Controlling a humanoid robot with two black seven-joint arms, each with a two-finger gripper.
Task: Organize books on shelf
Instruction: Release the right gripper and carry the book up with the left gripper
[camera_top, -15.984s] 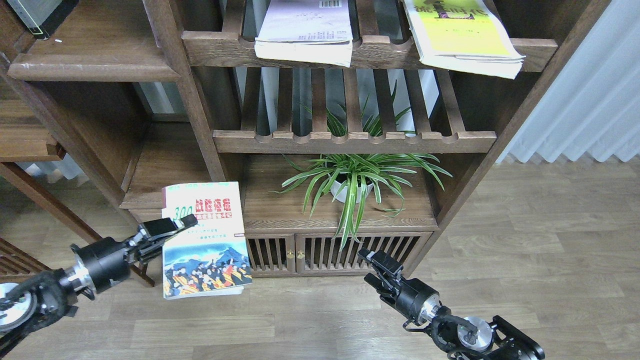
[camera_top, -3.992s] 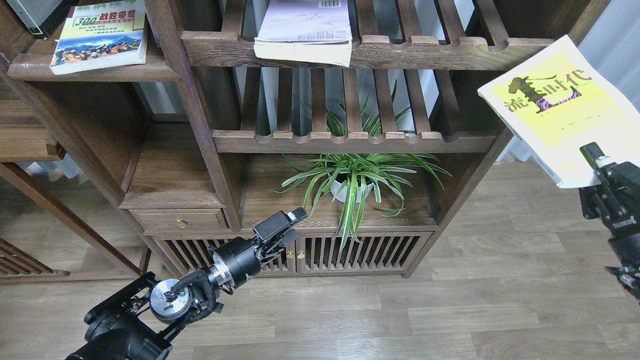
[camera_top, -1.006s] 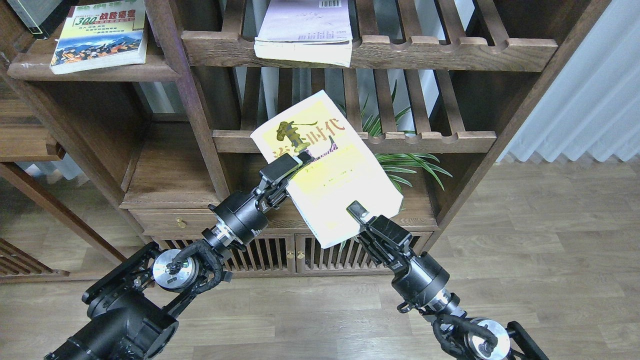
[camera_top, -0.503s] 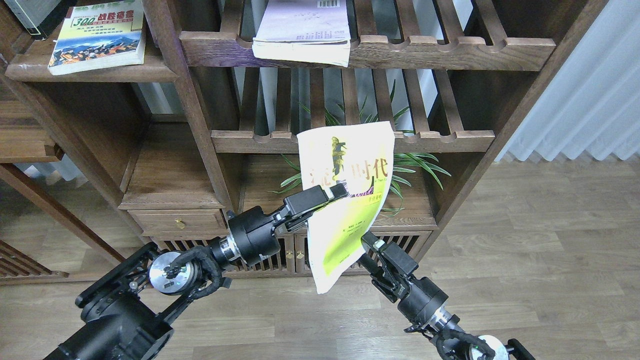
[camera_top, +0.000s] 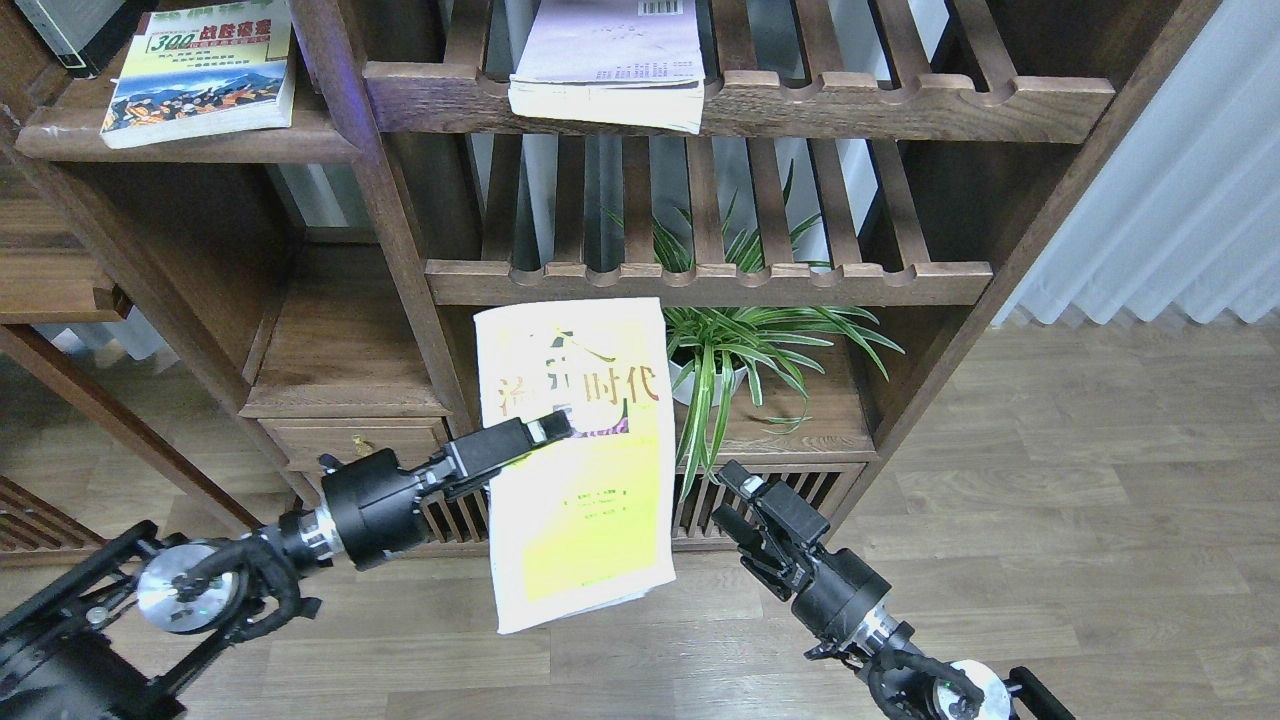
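The solid shelf (camera_top: 190, 140) carries the red-titled book (camera_top: 200, 70); the slatted rack (camera_top: 740, 100) carries the pale book (camera_top: 610, 60). The left tool (camera_top: 540, 432) is clamped on the yellow-green book (camera_top: 575, 470), in front of the plant (camera_top: 740, 350). The right tool (camera_top: 740, 500) stands apart, holding nothing.

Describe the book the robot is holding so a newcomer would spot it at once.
Start at the large dark-brown wooden bookcase, then drop to the potted green spider plant low in it. Just left of the plant, the left hand grips a thin yellow-green paperback in mid-air; unlike the other books, it lies on no shelf.
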